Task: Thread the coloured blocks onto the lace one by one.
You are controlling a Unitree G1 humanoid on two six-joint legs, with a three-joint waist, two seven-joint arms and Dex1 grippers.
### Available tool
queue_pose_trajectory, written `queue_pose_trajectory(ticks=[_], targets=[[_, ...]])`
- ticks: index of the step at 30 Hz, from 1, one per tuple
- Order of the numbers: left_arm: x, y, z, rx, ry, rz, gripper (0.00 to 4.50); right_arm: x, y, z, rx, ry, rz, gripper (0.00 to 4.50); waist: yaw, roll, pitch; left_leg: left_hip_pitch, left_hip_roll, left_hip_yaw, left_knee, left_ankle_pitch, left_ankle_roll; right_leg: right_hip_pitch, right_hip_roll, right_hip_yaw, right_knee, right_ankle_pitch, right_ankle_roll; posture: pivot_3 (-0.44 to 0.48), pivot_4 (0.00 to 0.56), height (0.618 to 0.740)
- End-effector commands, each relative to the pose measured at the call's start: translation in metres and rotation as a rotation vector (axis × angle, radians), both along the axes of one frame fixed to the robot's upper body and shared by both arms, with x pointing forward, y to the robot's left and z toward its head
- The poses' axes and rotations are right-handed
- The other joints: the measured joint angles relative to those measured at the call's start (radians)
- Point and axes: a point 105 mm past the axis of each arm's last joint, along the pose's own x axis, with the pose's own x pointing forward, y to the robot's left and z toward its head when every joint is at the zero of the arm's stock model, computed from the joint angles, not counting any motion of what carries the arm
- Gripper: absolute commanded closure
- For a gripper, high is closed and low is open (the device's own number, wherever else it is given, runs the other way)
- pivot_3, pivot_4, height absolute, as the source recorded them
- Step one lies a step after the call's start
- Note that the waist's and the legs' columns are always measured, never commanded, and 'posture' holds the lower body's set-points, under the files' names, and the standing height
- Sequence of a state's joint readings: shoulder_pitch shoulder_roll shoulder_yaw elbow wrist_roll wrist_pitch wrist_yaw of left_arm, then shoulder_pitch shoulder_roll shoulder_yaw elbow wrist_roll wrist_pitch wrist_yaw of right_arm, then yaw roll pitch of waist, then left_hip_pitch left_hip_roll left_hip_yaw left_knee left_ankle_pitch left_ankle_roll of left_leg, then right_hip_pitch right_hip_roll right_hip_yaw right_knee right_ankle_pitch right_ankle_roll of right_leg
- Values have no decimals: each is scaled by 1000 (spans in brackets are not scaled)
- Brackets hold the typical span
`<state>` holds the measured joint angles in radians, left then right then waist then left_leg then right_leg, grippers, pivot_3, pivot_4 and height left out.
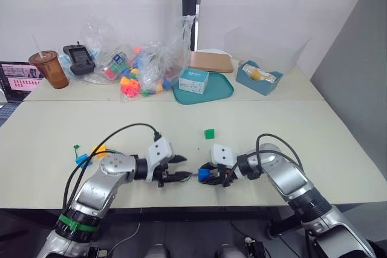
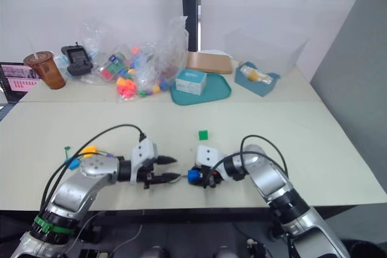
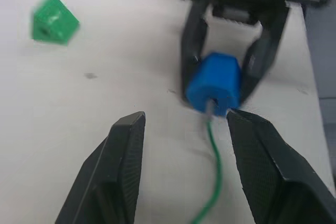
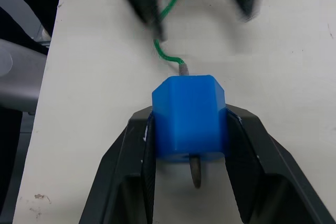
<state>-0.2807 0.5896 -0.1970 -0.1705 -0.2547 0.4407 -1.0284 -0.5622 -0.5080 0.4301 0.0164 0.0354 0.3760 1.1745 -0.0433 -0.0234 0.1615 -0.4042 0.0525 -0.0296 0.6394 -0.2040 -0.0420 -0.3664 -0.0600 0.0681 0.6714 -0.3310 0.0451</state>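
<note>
Blocks first, out beyond the left arm: an orange-yellow block (image 1: 100, 148) and a light blue block (image 1: 81, 161) sit close together on the table (image 1: 302, 125), with the knotted end of the lace (image 1: 77, 147) just beside them. Moving in, the left gripper (image 1: 179, 168) lies low over the table's near edge, its two black fingers (image 3: 122, 171) spread apart with nothing between them; the green lace (image 3: 214, 166) runs up through that gap, close to one fingertip but not pinched. Directly ahead of those fingertips, facing them, is the right gripper (image 1: 205, 174), clamped on the dark blue block (image 4: 189, 116), one finger pressed to each side of it. And look at the lace here: its stiff tip goes into the block's hole on the side toward the left gripper, and the dark needle end (image 4: 195, 171) pokes out the far side, between the right gripper's fingers, so the block is on the cord. Beyond the two grippers, well apart from both and a little toward the right one, the green block (image 1: 209, 133) rests alone on the bare tabletop. Far off at the back edge sit a brown drink cup (image 1: 48, 68), a clear bag of toy pieces (image 1: 142, 67) and a teal tray (image 1: 211, 89).
</note>
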Motion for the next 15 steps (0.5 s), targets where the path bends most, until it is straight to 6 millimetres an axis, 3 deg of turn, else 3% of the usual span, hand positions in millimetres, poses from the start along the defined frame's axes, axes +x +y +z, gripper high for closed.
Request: queue_pose_trajectory(ticks=[1,5,12,13,15], targets=[[-4,-2,-8,3,9,-7,2058,-3,-3,-18,-66,36,-9,3195,2,0,0,0,0,0,0,0,0,0,0,0,0,0,0,0,150,740],[0,-3,-17,19,20,14,2058,-3,-3,-17,-63,37,-10,3195,5,0,0,0,0,0,0,0,0,0,0,0,0,0,0,0,150,740],[0,-12,-18,10,-7,-48,4251,0,-6,-16,-70,32,-16,3195,7,0,0,0,0,0,0,0,0,0,-1,0,0,0,0,0,150,740],[1,-14,-18,12,-15,-51,4464,0,-6,-16,-71,31,-17,3195,7,0,0,0,0,0,0,0,0,0,0,0,0,0,0,0,150,740],[5,-16,-16,10,-34,-51,4464,1,-6,-16,-71,30,-20,3195,8,0,0,0,0,0,0,0,0,0,-1,0,0,0,0,0,150,740]])
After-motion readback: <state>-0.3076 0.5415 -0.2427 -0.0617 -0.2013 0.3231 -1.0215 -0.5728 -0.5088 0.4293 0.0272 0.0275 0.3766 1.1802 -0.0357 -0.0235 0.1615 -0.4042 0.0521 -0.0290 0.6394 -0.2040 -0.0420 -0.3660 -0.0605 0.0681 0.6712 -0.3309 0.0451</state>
